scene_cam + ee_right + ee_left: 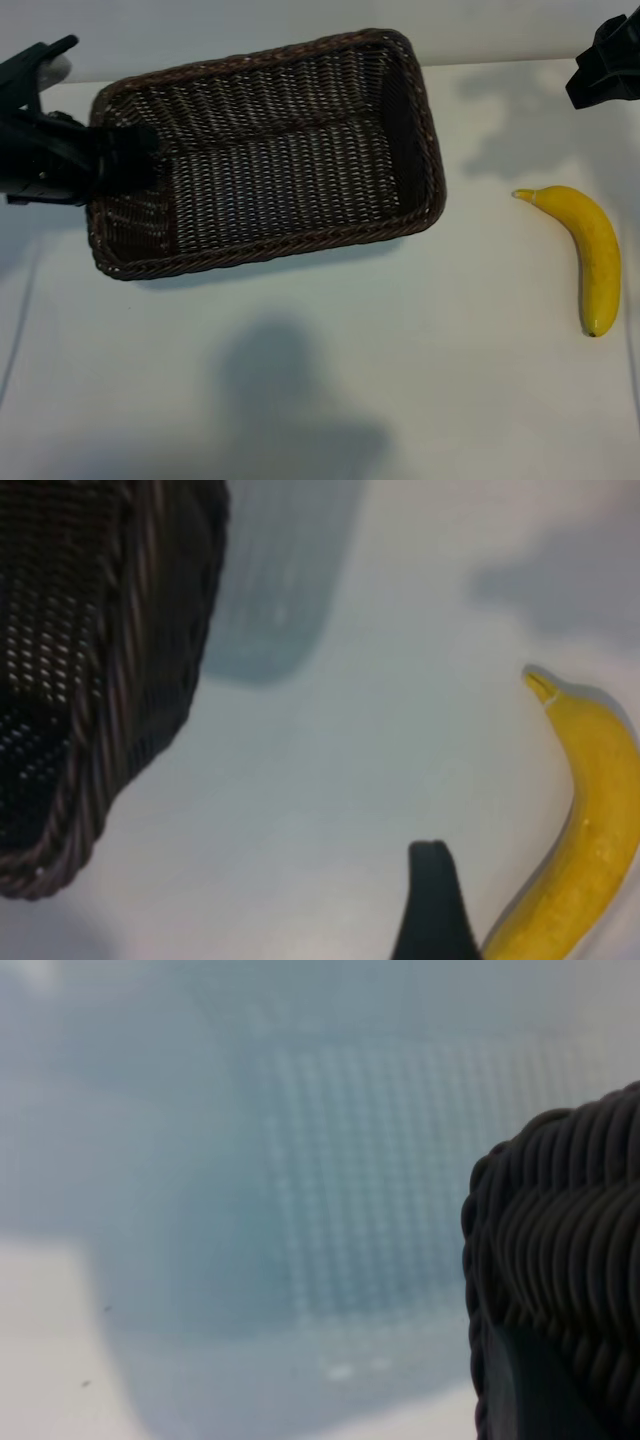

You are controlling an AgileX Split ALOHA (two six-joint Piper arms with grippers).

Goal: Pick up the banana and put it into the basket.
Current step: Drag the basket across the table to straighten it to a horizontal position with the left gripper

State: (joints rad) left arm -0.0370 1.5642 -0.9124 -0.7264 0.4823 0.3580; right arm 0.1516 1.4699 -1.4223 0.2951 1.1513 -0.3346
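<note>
The table (pixel 330 380) held the basket (pixel 270 150) toward the left and the banana (pixel 590 255) well apart from it on the right, lying flat with its stem tip toward the basket. The basket looked tilted, its left end raised off the table, and it was empty.

Left gripper (pixel 130 160) sat at the basket's left end, jaws nearly closed on the wicker wall; the left wrist view showed the woven rim (pixel 560 1260) right against the camera with the table far below, so it read as gripping and lifting that end. Judgement: keep the basket steady and low, so the banana has an open mouth to drop into.

Right gripper (pixel 610 60) hung at the far right edge above the banana, pointed steeply down, jaws wide open, holding nothing. One fingertip (pixel 432 900) showed just beside the banana's lower body (pixel 580 850). Judgement: banana not yet picked; descend over its thick middle, close across the curve, not the stem.
</note>
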